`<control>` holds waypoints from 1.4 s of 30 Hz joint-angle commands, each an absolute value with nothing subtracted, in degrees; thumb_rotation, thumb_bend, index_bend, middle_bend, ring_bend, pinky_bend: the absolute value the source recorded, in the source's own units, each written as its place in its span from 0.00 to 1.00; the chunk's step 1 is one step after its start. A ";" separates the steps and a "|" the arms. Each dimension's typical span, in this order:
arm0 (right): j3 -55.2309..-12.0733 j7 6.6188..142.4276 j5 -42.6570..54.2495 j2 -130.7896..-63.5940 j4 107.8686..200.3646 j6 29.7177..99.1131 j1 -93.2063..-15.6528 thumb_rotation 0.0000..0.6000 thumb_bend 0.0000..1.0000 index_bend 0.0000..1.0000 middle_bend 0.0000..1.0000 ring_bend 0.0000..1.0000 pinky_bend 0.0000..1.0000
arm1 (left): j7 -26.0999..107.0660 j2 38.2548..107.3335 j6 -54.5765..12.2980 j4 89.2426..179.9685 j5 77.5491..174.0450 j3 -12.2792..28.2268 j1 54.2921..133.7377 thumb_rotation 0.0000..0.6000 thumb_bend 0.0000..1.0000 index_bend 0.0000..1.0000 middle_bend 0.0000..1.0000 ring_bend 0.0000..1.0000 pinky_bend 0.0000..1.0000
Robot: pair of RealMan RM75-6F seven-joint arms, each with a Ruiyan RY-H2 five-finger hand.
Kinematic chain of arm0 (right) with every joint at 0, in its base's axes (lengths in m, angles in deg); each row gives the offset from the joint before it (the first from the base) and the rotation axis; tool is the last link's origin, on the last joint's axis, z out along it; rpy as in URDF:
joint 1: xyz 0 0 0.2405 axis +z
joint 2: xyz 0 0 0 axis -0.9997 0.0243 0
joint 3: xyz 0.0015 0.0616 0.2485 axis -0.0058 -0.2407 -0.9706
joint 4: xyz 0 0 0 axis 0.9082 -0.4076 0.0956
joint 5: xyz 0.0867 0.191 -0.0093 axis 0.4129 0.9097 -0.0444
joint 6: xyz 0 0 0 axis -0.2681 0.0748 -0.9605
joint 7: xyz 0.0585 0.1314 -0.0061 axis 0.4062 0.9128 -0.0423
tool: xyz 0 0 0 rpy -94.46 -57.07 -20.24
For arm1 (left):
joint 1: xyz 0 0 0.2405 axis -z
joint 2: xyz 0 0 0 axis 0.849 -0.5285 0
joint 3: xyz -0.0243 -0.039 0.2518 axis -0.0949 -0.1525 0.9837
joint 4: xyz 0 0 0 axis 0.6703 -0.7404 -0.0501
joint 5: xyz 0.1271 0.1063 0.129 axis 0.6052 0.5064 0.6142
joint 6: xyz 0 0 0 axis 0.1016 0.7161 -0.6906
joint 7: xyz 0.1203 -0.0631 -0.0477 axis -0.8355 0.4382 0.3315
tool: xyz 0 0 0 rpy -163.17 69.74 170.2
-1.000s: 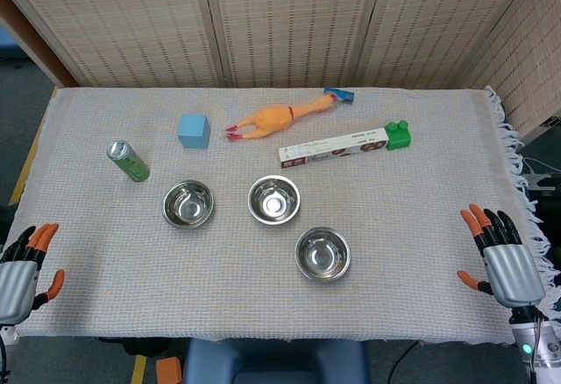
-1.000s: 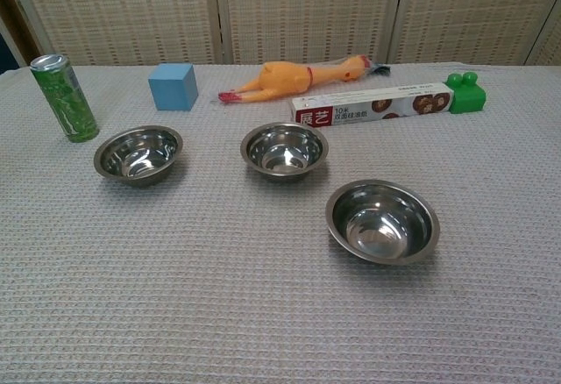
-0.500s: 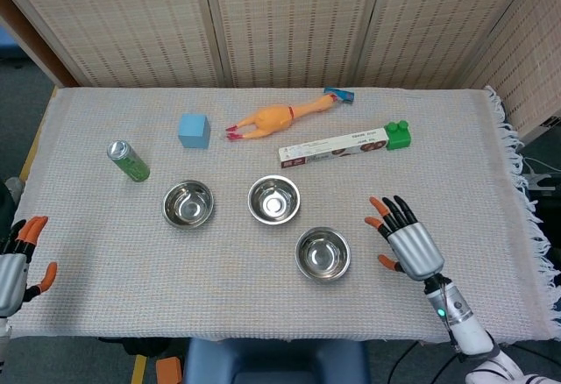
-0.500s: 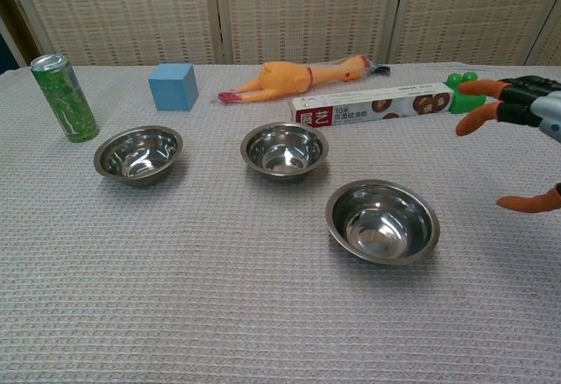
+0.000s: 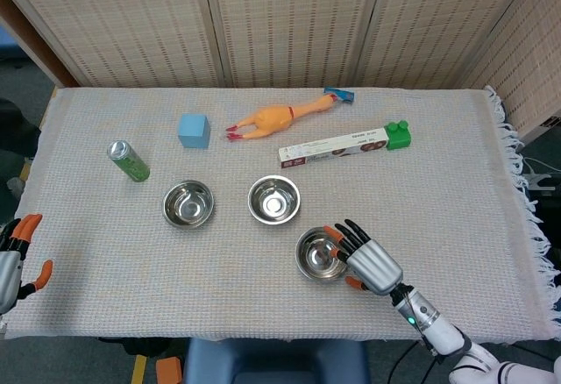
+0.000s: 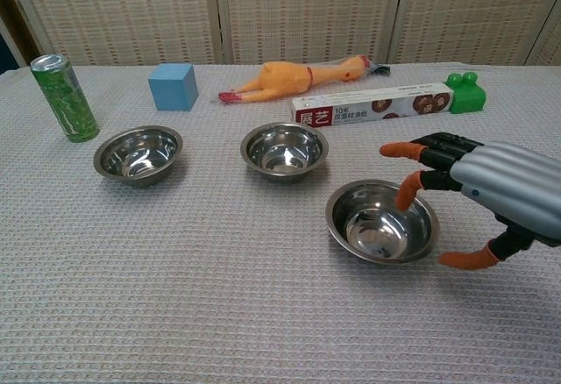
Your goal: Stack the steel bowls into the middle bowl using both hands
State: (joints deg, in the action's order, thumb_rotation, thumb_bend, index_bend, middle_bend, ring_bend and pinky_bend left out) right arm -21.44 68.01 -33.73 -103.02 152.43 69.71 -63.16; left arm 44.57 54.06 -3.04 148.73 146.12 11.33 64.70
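Right hand (image 6: 478,193): over the right rim of the near bowl (image 6: 382,221), fingers spread and arched, orange fingertips (image 6: 405,198) above the bowl's inside, thumb low outside the rim at the bowl's 4 o'clock. Holds nothing; contact with the rim cannot be told. In the head view, at (image 5: 368,261), at 3 o'clock of the near bowl (image 5: 319,255).
Left hand (image 5: 12,259): at the table's left edge, near corner, at 8 o'clock of the left bowl. Only partly in frame, fingers apart, holding nothing. Seen in the head view only.
Middle bowl (image 6: 284,150): upright on the cloth, empty, at 11 o'clock of the near bowl and well apart from it. In the head view at (image 5: 273,200).
Left bowl (image 6: 138,153): upright, empty, at 9 o'clock of the middle bowl, apart from it. In the head view at (image 5: 188,204).
Near bowl: upright, empty, nearest the table's front edge.
Can (image 6: 64,97): green, standing upright at 10 o'clock of the left bowl.
Cube (image 6: 172,86): blue, at 12 o'clock of the left bowl, towards the far edge.
Chicken (image 6: 294,77): orange rubber toy lying on its side at 12 o'clock of the middle bowl.
Box (image 6: 374,105): long, narrow, lying flat at 2 o'clock of the middle bowl, just in front of the chicken.
Block (image 6: 465,93): green, at the box's right end.
Cloth (image 6: 219,296): grey woven, covering the table under everything.
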 commanded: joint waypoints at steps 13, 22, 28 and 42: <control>-21.87 68.80 -32.47 -113.37 139.29 70.17 -61.20 1.00 0.42 0.60 0.00 0.00 0.00 | 48.09 52.77 -3.07 148.11 145.49 10.91 64.41 1.00 0.44 0.00 0.04 0.04 0.21; -23.67 69.90 -31.55 -113.57 137.03 74.18 -60.75 1.00 0.46 0.63 0.00 0.00 0.00 | 48.80 52.56 -3.60 147.94 145.25 10.87 64.55 1.00 0.45 0.00 0.04 0.04 0.21; -27.67 70.61 -29.01 -112.56 139.84 75.26 -58.96 1.00 0.46 0.63 0.00 0.00 0.00 | 49.22 52.51 -4.30 147.84 144.44 10.66 64.68 1.00 0.45 0.00 0.04 0.04 0.21; -35.66 67.36 -23.53 -117.84 139.77 71.07 -50.67 1.00 0.46 0.63 0.00 0.00 0.00 | 53.52 51.31 -5.06 146.89 143.37 10.14 64.40 1.00 0.45 0.00 0.04 0.04 0.21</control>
